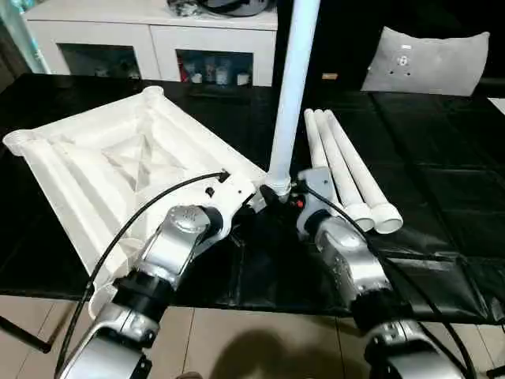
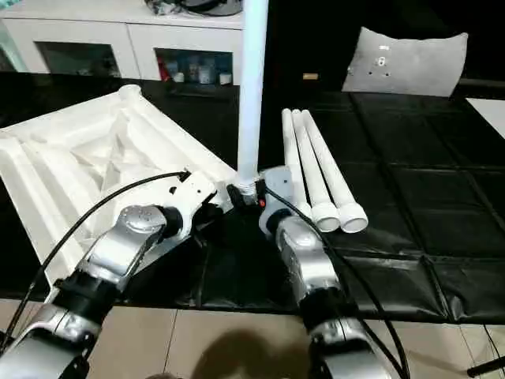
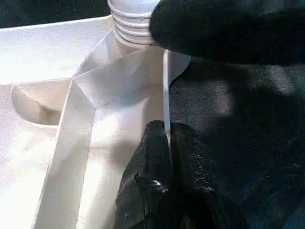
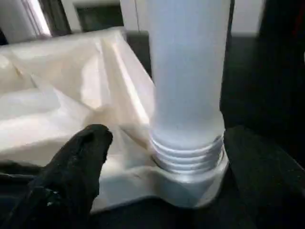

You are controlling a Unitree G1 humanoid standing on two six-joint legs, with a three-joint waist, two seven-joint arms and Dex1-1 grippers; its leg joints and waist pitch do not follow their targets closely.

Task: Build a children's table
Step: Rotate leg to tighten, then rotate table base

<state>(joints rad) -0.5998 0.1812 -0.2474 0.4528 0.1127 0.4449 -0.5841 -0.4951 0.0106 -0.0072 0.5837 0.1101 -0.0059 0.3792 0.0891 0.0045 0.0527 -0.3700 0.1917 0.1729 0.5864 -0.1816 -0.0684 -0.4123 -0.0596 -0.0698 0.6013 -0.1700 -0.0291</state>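
Note:
The children's table top (image 1: 118,158) lies upside down on the black table, ribbed underside up. One white leg (image 1: 293,79) stands upright in its near right corner socket (image 4: 190,174), threads showing at the base. My left gripper (image 3: 167,131) is shut on the thin rim of the top, close to that socket. My right gripper (image 4: 167,136) is open around the foot of the upright leg, one finger (image 4: 76,167) on each side with a gap. Three more legs (image 1: 347,166) lie side by side to the right.
A white cabinet (image 1: 150,31) with shelves stands behind the black table. A grey chair back stands at the back right. The black table's front edge (image 1: 260,304) runs just beyond my forearms, with tiled floor below. Black cables run along both arms.

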